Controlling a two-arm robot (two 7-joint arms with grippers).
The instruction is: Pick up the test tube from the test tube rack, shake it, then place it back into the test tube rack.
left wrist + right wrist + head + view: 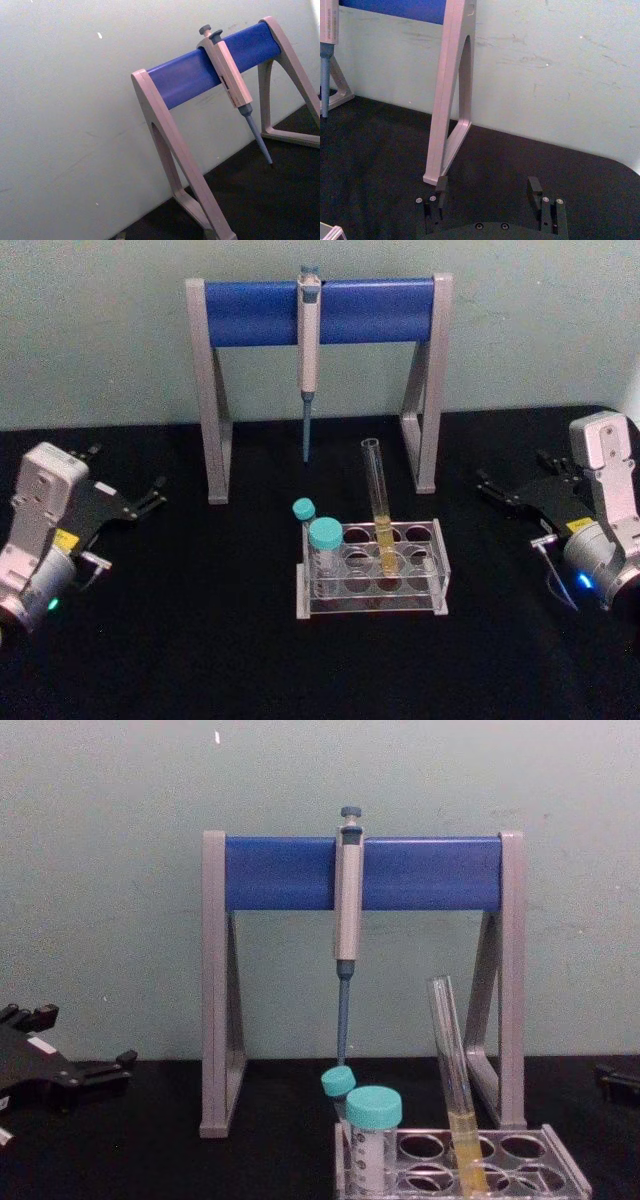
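The test tube (pixel 378 502) is a long clear glass tube with yellow liquid at the bottom. It stands slightly tilted in a middle hole of the clear test tube rack (pixel 372 603) at the table's centre. The chest view shows the test tube (pixel 452 1070) rising out of the rack (pixel 566 1162). My left gripper (pixel 128 472) rests open at the far left of the table, well away from the rack. My right gripper (pixel 512 472) rests open at the far right, nothing between its fingers (pixel 535 186).
Two teal-capped tubes (pixel 324 536) sit in the rack's left end. Behind the rack stands a grey-and-blue stand (pixel 250 310) with a grey pipette (pixel 309 350) hanging from its bar. The black tabletop ends at a pale wall.
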